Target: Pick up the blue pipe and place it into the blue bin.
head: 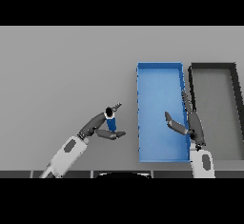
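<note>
Head view shows the left hand with its fingers and thumb still open around the short blue cylindrical pipe, which stands roughly upright on the grey bench, just left of the open blue rectangular bin. The hand has yet to close on the pipe before carrying it across the bin's near wall. The right hand waits over the bin's right edge, fingers relaxed and spread, holding nothing. A dark grey bin sits beside it.
</note>
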Robot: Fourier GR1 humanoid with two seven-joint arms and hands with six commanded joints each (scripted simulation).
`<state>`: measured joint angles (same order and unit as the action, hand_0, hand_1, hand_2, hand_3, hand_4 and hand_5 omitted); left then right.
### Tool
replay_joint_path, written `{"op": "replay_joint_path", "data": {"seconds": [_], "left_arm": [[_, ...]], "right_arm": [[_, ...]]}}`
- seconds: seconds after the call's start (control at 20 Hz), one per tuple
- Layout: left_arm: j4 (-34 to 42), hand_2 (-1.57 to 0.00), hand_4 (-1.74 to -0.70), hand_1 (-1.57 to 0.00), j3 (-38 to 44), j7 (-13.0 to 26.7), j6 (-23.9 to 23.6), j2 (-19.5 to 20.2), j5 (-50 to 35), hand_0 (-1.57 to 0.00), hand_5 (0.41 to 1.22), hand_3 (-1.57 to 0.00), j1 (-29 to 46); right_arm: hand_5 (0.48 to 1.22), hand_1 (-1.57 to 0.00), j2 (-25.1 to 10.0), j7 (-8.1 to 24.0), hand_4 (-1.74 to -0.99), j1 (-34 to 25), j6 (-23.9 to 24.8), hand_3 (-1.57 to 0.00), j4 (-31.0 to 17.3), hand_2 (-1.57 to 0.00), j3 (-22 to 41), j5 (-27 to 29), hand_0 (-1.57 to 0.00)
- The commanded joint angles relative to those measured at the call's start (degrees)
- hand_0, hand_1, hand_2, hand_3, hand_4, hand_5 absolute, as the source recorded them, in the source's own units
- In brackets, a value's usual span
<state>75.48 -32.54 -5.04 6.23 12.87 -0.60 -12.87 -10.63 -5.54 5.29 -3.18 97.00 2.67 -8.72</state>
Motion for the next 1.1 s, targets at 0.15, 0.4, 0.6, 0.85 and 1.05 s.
{"op": "replay_joint_path", "data": {"seconds": [0.15, 0.4, 0.6, 0.85, 1.05], "left_arm": [[-1.3, -0.31, -1.24, -0.16, 1.2, -2.4, 0.7, -2.9, -3.2, -0.01, 0.613, -0.28, 0.4], [-2.0, -1.12, -1.54, -1.05, 1.4, -2.4, 0.7, -4.9, -4.8, -0.95, 1.022, -1.12, 1.0], [-0.3, -1.39, -1.51, -1.36, -0.5, -4.8, -1.8, -5.2, -2.6, -1.32, 1.139, -1.38, 1.5], [3.5, -1.51, -1.47, -1.5, 0.2, -6.0, -3.5, -6.5, -2.3, -1.49, 1.194, -1.51, 0.3], [7.0, -1.55, -1.47, -1.54, 0.6, -5.3, -2.1, -7.1, -3.2, -1.54, 1.21, -1.55, -1.1]], "right_arm": [[0.655, 0.0, -0.4, -2.2, -1.217, 0.8, -0.8, 0.0, -0.6, 0.0, -0.8, 1.4, 0.0], [0.66, 0.0, -0.1, -1.5, -1.227, 0.3, -0.8, 0.0, -1.0, 0.0, -0.8, 1.5, 0.0], [0.646, 0.0, 0.0, -0.6, -1.222, 0.5, -1.1, 0.0, -0.3, 0.0, -0.5, 1.7, 0.0], [0.63, 0.0, 0.8, -0.5, -1.225, 0.3, -1.3, 0.0, -0.9, 0.0, -0.3, 2.1, 0.0], [0.639, 0.0, 0.4, 0.2, -1.213, -0.8, -0.3, 0.0, -1.4, 0.0, -0.5, 0.9, 0.0]]}}
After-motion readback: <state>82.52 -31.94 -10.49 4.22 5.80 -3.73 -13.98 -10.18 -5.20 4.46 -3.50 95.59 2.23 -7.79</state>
